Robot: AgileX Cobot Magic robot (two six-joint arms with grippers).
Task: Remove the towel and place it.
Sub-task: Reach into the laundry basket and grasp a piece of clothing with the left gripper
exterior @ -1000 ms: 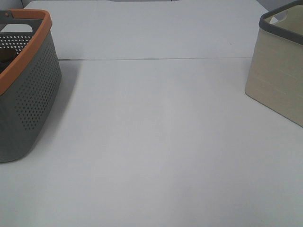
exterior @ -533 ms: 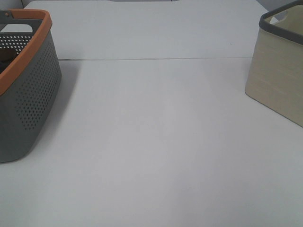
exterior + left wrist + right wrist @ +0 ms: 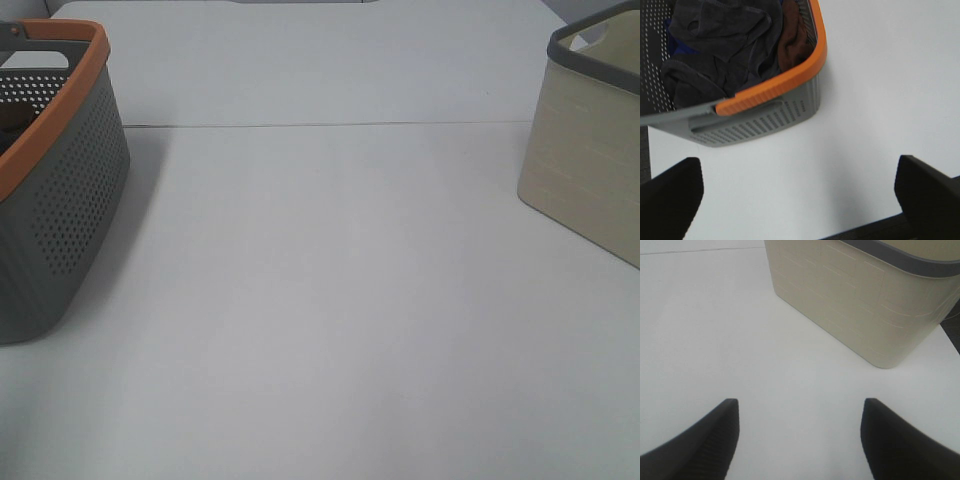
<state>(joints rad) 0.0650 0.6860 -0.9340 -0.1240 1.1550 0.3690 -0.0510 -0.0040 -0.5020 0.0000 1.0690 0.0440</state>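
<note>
Exterior high view, from the left: a grey perforated plastic basket with an orange rim stands at the table's left edge, then a wide bare stretch of white table, then a beige rectangular basket with a dark grey rim at the right; neither arm shows here. The left wrist view finds the dark charcoal-navy cloth towel crumpled inside the grey basket, touching a rust-brown cloth bunched against the wall. The left gripper hangs over bare table outside the basket with its jaws spread wide and nothing between them; the towel lies beyond the basket's nearer wall and orange rim, well apart from the fingers. The right gripper stands part open and empty, near the beige basket but not touching it. Likely troubles: a finger striking the orange rim on the way in; the jaws pinching the rust-brown cloth along with the towel, since the two lie pressed together; or dark folds catching and dragging the light basket. Where the towel's edges run among those folds cannot be told.
</note>
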